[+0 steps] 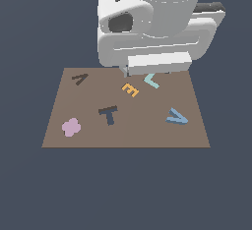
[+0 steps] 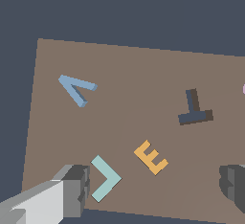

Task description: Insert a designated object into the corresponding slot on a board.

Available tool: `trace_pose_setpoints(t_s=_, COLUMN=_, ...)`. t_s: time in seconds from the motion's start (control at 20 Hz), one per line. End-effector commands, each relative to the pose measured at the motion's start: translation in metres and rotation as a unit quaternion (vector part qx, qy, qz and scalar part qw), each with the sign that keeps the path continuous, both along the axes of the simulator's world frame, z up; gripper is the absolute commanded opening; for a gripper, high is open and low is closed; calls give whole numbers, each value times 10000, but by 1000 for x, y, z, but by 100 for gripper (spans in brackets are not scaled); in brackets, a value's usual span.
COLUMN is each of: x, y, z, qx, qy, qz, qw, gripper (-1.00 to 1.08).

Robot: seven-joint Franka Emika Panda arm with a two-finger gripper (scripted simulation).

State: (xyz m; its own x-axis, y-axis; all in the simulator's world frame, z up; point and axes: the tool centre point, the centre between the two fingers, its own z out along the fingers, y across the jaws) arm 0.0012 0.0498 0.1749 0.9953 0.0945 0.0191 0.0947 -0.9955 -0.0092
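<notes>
The designated object, a medium-blue V-like letter piece (image 1: 176, 117) (image 2: 76, 89), lies flat on the brown board (image 1: 147, 135) (image 2: 143, 70) toward the exterior view's right. The slot, a dark A-shaped recess (image 1: 79, 79), is at the board's far corner on the exterior view's left and is out of the wrist view. My gripper (image 1: 147, 72) (image 2: 153, 187) hovers over the board's far edge, open, with nothing between its fingers (image 2: 72, 189). It is well apart from the blue piece.
A pale teal L (image 1: 151, 81) (image 2: 105, 178) and an orange E (image 1: 130, 90) (image 2: 151, 157) lie just below the gripper. A dark navy T (image 1: 108, 115) (image 2: 194, 110) sits mid-board. A pink flower-shaped piece (image 1: 71, 127) is near the exterior view's left.
</notes>
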Motion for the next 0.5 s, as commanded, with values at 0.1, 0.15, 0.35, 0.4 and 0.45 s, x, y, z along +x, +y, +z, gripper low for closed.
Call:
trace_pose_setpoints(t_s=0.1, x=0, y=0, z=0, qx=0, qy=0, qz=16, qw=10000, gripper=100)
trace_pose_setpoints(t_s=0.15, x=1, y=0, z=-1, qx=0, qy=0, qz=36, qw=10000, gripper=100)
trace_pose_setpoints(t_s=0.35, x=4, y=3, z=-5, qx=-2, qy=2, qz=196, qw=9998, gripper=100)
trace_pose_setpoints(t_s=0.4, x=6, y=4, z=-7, qx=-3, qy=3, qz=257, qw=9997, gripper=100)
trace_pose_setpoints(t_s=0.45, x=7, y=5, z=-8, qx=-4, qy=3, qz=326, qw=9995, gripper=100)
